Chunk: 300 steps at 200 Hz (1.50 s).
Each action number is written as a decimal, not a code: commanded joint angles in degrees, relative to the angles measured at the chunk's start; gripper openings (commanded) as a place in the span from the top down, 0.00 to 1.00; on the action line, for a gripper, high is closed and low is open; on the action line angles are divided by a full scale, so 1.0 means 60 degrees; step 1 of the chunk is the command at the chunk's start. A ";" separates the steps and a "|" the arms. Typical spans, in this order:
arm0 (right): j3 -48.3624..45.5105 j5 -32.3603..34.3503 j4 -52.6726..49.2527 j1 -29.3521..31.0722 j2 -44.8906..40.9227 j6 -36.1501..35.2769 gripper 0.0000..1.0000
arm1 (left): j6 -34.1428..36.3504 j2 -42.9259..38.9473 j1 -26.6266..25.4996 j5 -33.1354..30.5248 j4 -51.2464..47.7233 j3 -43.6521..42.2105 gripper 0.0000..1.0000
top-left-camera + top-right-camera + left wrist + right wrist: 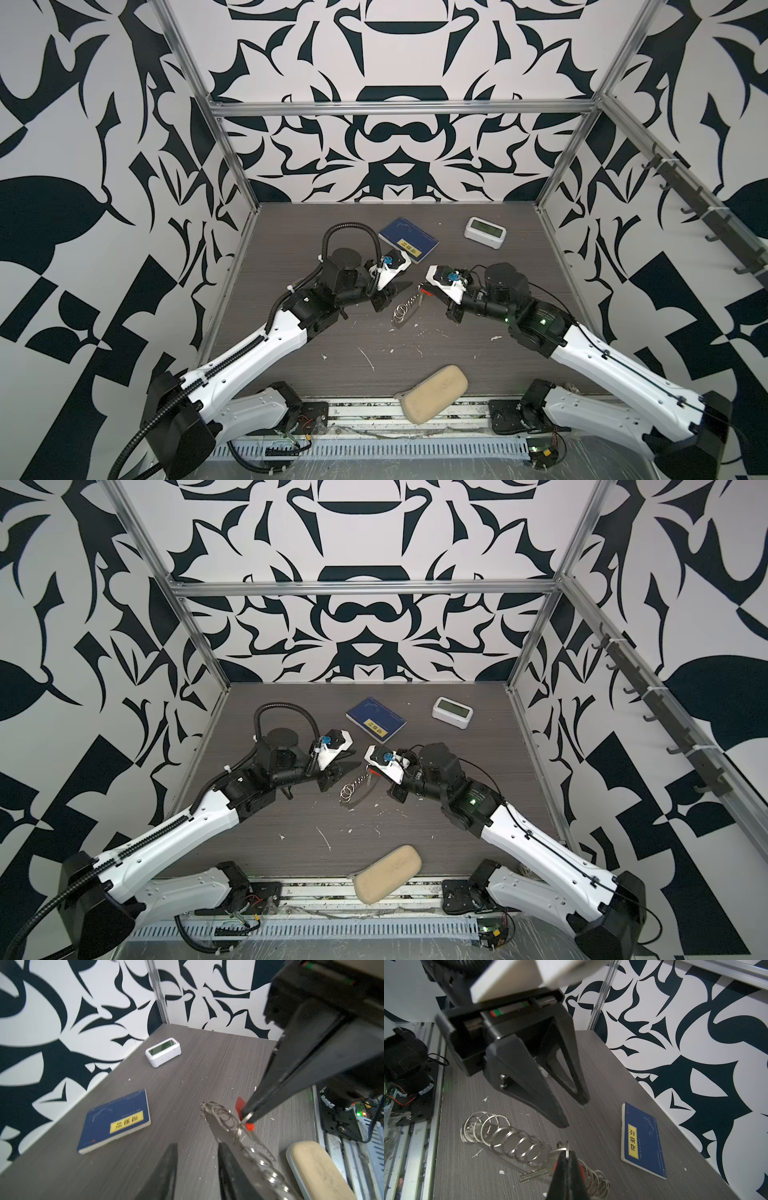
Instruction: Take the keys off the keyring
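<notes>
The keyring point(400, 319) hangs from my right gripper, a flat grey hoop fringed with several small silver rings point(508, 1140). The keys point(535, 1175) hang beside it, and their red tag point(241, 1105) shows behind my right fingers. My right gripper point(566, 1152) is shut on the small silver ring that carries the keys; in both top views it point(424, 290) point(371, 772) sits at the hoop's far end. My left gripper point(197, 1145) point(395, 296) is open just left of the hoop, with nothing between its fingers. Both of its fingers point(228, 1163) are clear of the hoop.
A blue booklet point(409, 245) lies behind the grippers and a white digital clock point(485, 232) at the back right. A beige oblong case point(434, 392) overhangs the table's front edge. White flecks are scattered over the grey tabletop point(457, 357).
</notes>
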 commanded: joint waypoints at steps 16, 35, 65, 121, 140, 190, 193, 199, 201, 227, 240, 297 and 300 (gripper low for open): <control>0.0419 0.0022 0.0874 -0.0011 -0.0146 0.0149 1.00 | 0.0071 0.0079 -0.0007 0.1122 0.0347 -0.0119 0.72; 0.0422 0.0039 0.0870 -0.0014 -0.0144 0.0156 1.00 | 0.0041 0.0265 -0.0007 0.1543 0.0264 -0.0002 0.73; 0.0480 0.0054 0.0856 -0.0007 -0.0144 0.0134 1.00 | -0.0021 0.0415 -0.0007 0.1721 0.0313 0.0036 0.74; 0.0581 -0.0032 0.0801 -0.0016 -0.0096 0.0135 1.00 | -0.0134 0.0497 -0.0007 0.1582 0.0422 0.0087 0.78; 0.0583 -0.0091 0.0798 -0.0015 -0.0074 0.0139 1.00 | -0.0214 0.0580 -0.0007 0.1607 0.0484 0.0126 0.79; 0.0577 -0.0238 0.0820 -0.0014 -0.0041 0.0171 1.00 | -0.0368 0.0626 -0.0007 0.1134 0.0628 0.0117 0.83; 0.0577 -0.0239 0.0813 -0.0014 -0.0041 0.0171 1.00 | -0.0382 0.0635 -0.0007 0.1106 0.0643 0.0117 0.83; 0.0569 -0.0253 0.0815 -0.0014 -0.0028 0.0179 1.00 | -0.0382 0.0615 -0.0007 0.1044 0.0666 0.0119 0.83; 0.0569 -0.0250 0.0817 -0.0003 -0.0023 0.0177 1.00 | -0.0380 0.0620 -0.0007 0.1029 0.0672 0.0117 0.83; 0.0583 -0.0254 0.0826 -0.0014 -0.0026 0.0180 1.00 | -0.0434 0.0583 -0.0007 0.0822 0.0689 0.0106 0.84; 0.0590 -0.0266 0.0817 -0.0022 -0.0027 0.0180 1.00 | -0.0471 0.0567 -0.0007 0.0718 0.0716 0.0080 0.85; 0.0642 -0.0151 0.0769 -0.0014 0.0010 0.0194 1.00 | -0.0589 0.0464 -0.0007 0.0936 0.0963 -0.0072 0.78; 0.0642 -0.0151 0.0764 -0.0014 0.0005 0.0192 1.00 | -0.0589 0.0460 -0.0007 0.0924 0.0967 -0.0073 0.78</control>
